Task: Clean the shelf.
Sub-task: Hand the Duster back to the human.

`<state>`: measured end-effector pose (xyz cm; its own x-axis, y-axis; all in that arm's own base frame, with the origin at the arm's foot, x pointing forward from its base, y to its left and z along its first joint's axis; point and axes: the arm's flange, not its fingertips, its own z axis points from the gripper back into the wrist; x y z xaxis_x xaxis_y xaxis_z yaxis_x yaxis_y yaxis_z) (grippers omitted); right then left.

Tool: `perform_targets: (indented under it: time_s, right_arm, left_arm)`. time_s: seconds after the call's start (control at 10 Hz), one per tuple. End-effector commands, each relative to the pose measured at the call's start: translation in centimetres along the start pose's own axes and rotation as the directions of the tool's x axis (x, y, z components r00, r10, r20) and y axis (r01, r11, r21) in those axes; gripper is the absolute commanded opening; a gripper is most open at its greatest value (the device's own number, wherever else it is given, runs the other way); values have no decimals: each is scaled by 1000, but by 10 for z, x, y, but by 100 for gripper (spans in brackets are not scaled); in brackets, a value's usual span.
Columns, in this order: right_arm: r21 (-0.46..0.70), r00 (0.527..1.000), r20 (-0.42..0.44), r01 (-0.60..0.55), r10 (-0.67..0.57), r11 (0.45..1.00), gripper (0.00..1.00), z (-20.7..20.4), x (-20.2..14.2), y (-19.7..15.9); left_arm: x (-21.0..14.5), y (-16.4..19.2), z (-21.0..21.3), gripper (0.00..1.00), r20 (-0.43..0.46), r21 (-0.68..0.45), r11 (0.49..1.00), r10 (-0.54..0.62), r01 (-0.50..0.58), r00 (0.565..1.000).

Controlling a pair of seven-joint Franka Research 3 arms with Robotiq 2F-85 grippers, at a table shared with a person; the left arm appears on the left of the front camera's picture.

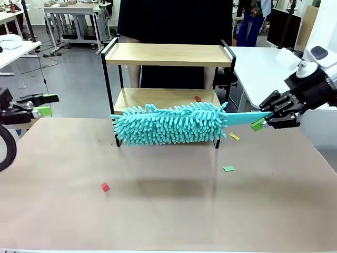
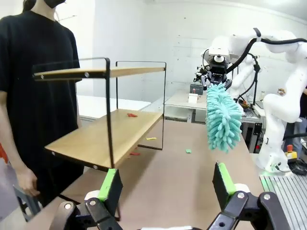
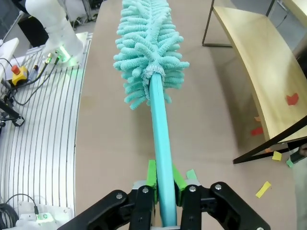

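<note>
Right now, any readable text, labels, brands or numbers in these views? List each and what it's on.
None readable.
Shelf: bare wood boards and black frame, no label.
Duster, held in the right gripper: plain teal, no brand visible.
Paper scraps on the table: plain colours, no print.
Left gripper: plain green pads, no markings.
Background gear behind the duster in the left wrist view: too small and blurred to tell.
</note>
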<state>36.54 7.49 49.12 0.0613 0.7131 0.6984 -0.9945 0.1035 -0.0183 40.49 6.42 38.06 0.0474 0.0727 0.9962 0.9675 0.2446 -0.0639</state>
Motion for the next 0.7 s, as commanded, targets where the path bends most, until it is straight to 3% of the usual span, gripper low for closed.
perform_targets:
  time_s: [0.0, 0.2, 0.3, 0.5, 0.6]
  right_arm:
    - [-2, 999, 38, -27, 27, 1000, 12, 0, 0, -1]
    - [-2, 999, 38, -27, 27, 1000, 12, 0, 0, -1]
    - [-2, 999, 38, -27, 27, 1000, 12, 0, 0, -1]
    - [-2, 999, 38, -27, 27, 1000, 12, 0, 0, -1]
    - [-2, 999, 38, -27, 27, 1000, 12, 0, 0, -1]
  left_arm:
    - [-8, -11, -27, 100, 20, 21, 1000, 2, -3, 1000]
    - [-9, -21, -46, 100, -42, -24, 999, 29, -30, 999]
    - [-16, -16, -27, 100, 0, -5, 1000, 31, -31, 1000]
    - [-18, -20, -41, 100, -23, -26, 999, 33, -33, 999]
    - [-22, -35, -70, 100, -34, -140, 990, -34, 29, 999]
